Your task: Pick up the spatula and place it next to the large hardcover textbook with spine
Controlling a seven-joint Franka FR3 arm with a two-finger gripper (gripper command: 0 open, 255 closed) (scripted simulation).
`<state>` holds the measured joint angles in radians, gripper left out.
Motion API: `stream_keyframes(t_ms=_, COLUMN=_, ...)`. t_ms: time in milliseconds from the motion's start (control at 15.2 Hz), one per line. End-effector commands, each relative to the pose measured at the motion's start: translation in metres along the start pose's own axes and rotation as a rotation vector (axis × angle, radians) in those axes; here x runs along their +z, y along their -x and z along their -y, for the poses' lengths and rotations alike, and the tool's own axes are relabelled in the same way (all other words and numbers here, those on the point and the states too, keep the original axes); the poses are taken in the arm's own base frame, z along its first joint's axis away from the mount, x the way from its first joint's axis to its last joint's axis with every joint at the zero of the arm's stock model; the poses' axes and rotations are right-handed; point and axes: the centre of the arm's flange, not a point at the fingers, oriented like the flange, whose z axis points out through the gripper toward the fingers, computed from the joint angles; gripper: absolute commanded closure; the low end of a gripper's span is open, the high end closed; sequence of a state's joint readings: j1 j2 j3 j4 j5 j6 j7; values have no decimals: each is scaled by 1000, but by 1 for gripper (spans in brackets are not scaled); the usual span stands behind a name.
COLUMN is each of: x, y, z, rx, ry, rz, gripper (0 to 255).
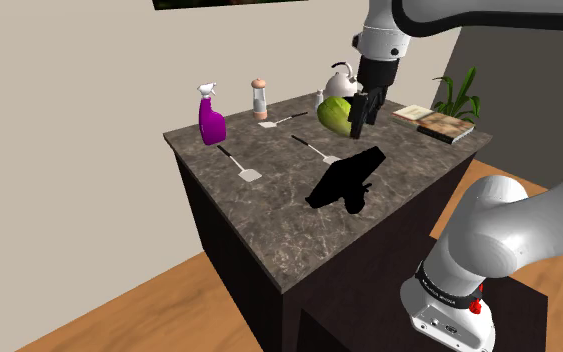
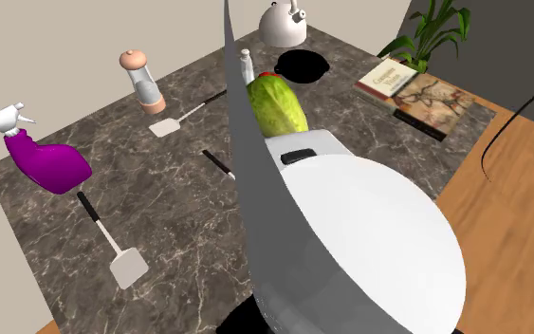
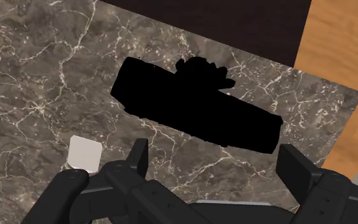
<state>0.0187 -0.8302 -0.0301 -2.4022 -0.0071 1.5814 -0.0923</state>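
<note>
Your black two-finger gripper (image 3: 215,153) gapes empty; pinch the likely light, stiff white-bladed spatula (image 3: 85,154) by its slim handle

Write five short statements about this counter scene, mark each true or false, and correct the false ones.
1. The black two-finger gripper is open and holds nothing. True.
2. The purple spray bottle with a white trigger stands right beside the books. False: it stands at the far end of the dark marbled counter from them.
3. The two flat hardcover books lie side by side at the counter corner by the green potted plant. True.
4. Only one spatula lies on the counter. False: three white-bladed spatulas with black handles lie there.
5. The clear grinder with pinkish cap and base stands upright. True.
</note>
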Motion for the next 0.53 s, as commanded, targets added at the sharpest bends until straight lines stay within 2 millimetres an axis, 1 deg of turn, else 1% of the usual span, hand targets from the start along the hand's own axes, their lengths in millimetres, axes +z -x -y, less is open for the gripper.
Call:
stream_keyframes(t_ms=0, x=0, y=0, z=0, rx=0, ry=0, rz=0, gripper=0)
stream_keyframes(t_ms=462, x=49, y=-60, z=-47, rx=68, ry=6, rz=-13, gripper=0)
